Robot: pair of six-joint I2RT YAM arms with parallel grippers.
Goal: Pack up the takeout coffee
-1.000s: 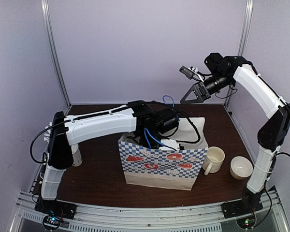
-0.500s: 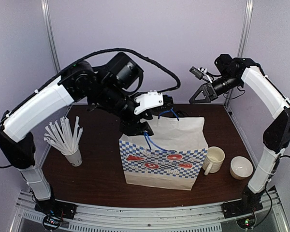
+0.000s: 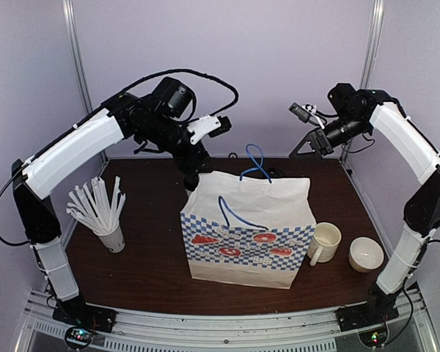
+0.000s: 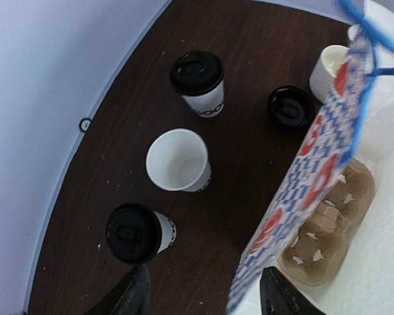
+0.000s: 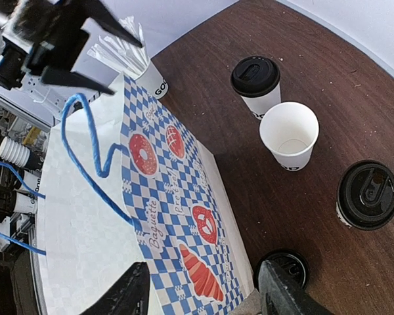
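Black fingers of the left gripper stand spread with nothing between them: it is open. It hangs in the air over the top edge of the paper bag, whose blue-checked wall rises just under it, closer to one finger than the other. On one side of that wall, inside the bag's mouth, lies a brown pulp cup carrier. On the other side is the dark wooden tabletop.

The takeout coffee stands there, outside the bag. Nearest this gripper, just ahead of one finger, is the first lidded cup, white paper with a black lid. A little farther out is the open cup, upright with no lid and its white inside showing. Beyond it stands the second lidded cup. A loose lid lies flat on the tabletop close to the bag wall, and a cream mug stands just past it. The bag's blue handle loops up at the far end.

The right gripper is also open and empty, raised well above the tabletop. The checked side of the bag is directly below it. The loose lid lies just beside one of its fingers, and the second lidded cup is the closest cup to it. The open cup comes next and the first lidded cup is farthest. Past the bag's far corner stands a straw cup.
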